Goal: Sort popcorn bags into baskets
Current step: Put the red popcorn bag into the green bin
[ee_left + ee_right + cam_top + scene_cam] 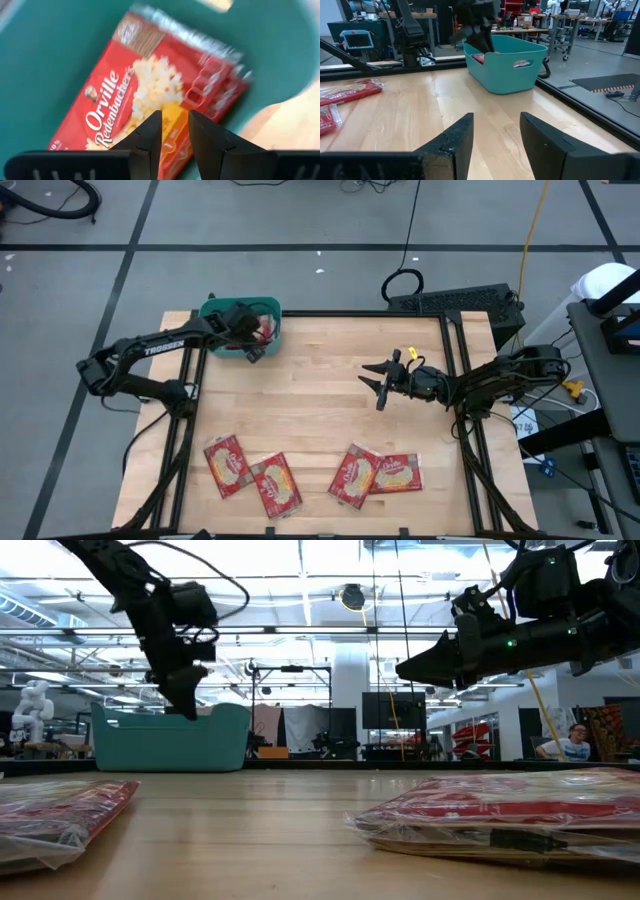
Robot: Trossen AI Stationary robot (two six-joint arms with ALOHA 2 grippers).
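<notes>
The teal basket (pixel 215 310) stands at the table's far left corner. A red popcorn bag (pixel 135 95) lies tilted inside it against the basket's wall (pixel 40 65). My left gripper (pixel 175 122) holds that bag, pointing steeply down into the basket (pixel 170 740). Its fingers stand a narrow gap apart, with the bag between them. Several more popcorn bags lie flat along the near edge: two at the left (pixel 228 465), (pixel 277 485) and two overlapping at the right (pixel 352 475), (pixel 398 473). My right gripper (pixel 378 388) waits open and level above the table's right middle.
Black frame rails run along the table's left and right sides (pixel 455 370). Bare wood (pixel 310 400) lies between the basket and the bags. The room beyond holds equipment and a seated person (pixel 570 745) at the far right.
</notes>
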